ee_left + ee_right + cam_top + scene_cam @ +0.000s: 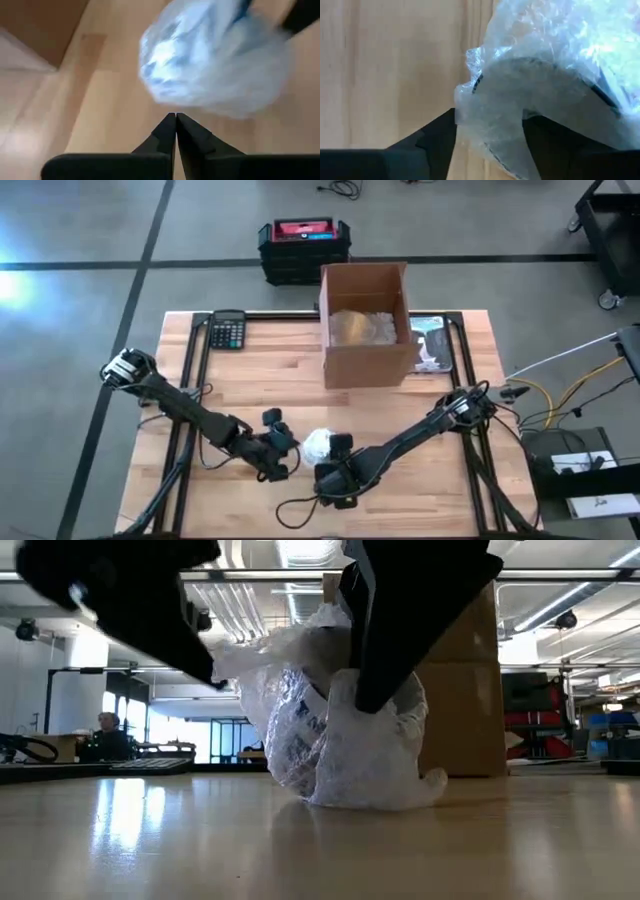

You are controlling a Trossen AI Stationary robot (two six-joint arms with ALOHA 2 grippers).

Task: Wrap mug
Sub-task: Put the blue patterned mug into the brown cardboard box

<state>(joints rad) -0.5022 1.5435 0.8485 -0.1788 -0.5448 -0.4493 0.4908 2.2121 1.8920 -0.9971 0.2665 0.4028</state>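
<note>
Mug (340,735), swaddled in bubble wrap (555,75), near the front edge of the bench (400,410), about midway along it. Probably hard and breakable under the cushion, heavier than the film suggests; wrap itself soft, crinkly, slippery, likely to spring open if released. Best pinched on the loose wrap where layers overlap, or squeezed gently across the body, not by the handle, which was hidden.

Calculator (228,330) at the back left corner, untouched. Left arm reached in low from the left edge, elbow down along the boards, its left gripper (175,122) stopped just beside the bundle on its left side, fingers pressed together and holding nothing, tips aimed at the wrap and seemingly a little short of it. Whether touching, hard to say from the low view, where a dark finger seemed to meet a flap of film.

Cardboard box (366,325) at the back edge, centre-right, open on top, with crumpled packing inside. Flat grey-and-white printed item just beside it on the right.

Right arm stretched diagonally from the right edge toward the front middle, wrist dropped, right gripper (487,132) at the bundle's right flank, fingers spread with a fold of wrap between them, apparently pinning the covering against the curved side.
</note>
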